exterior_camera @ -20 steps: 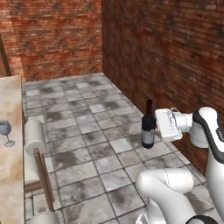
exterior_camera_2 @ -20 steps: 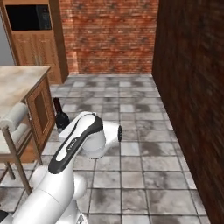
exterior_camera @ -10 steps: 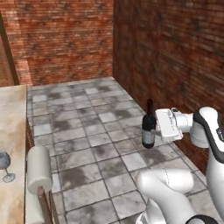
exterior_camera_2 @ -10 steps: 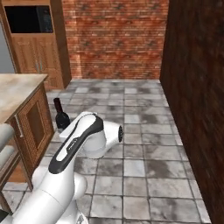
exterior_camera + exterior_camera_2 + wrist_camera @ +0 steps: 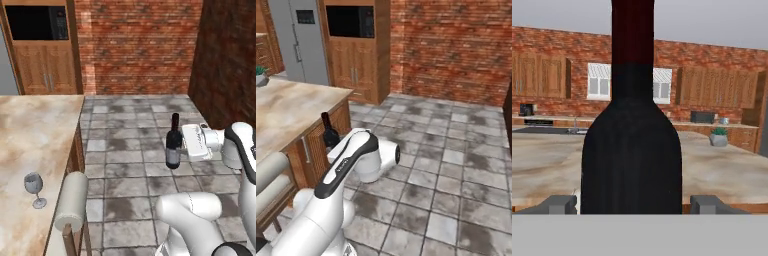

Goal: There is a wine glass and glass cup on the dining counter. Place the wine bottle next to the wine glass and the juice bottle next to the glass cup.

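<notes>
Holding the wine bottle [image 5: 173, 145] upright in the air over the tiled floor [image 5: 130, 135], the gripper [image 5: 181, 143] is clamped on the bottle's body from the side. Left base view gives the clearest look: dark bottle, red top, pale label low on it, white hand right behind it, well apart from the dining counter [image 5: 30, 135]. Same view shows the wine glass [image 5: 34, 189] standing upright on the counter near its near edge, and a rolled white cushion of a stool [image 5: 72, 200] just beside the counter edge.

Right base view hides most of the bottle [image 5: 330, 133]; only neck and shoulder stick up behind the white arm, with the counter [image 5: 291, 107] and its wooden drawers to the left. This view adds a grey fridge [image 5: 293, 42], a wooden cabinet with a dark oven window [image 5: 351, 22] and a small plant [image 5: 260, 75] at the counter's far end.

Hand view puts the bottle [image 5: 632, 150] dead centre, very close, between the two dark fingertips [image 5: 559, 204], one tip each side at the bottom. Behind it: the marble counter top [image 5: 722, 170], a potted plant [image 5: 718, 137], brick wall with windows [image 5: 599, 82] and wooden wall cabinets [image 5: 537, 75].
</notes>
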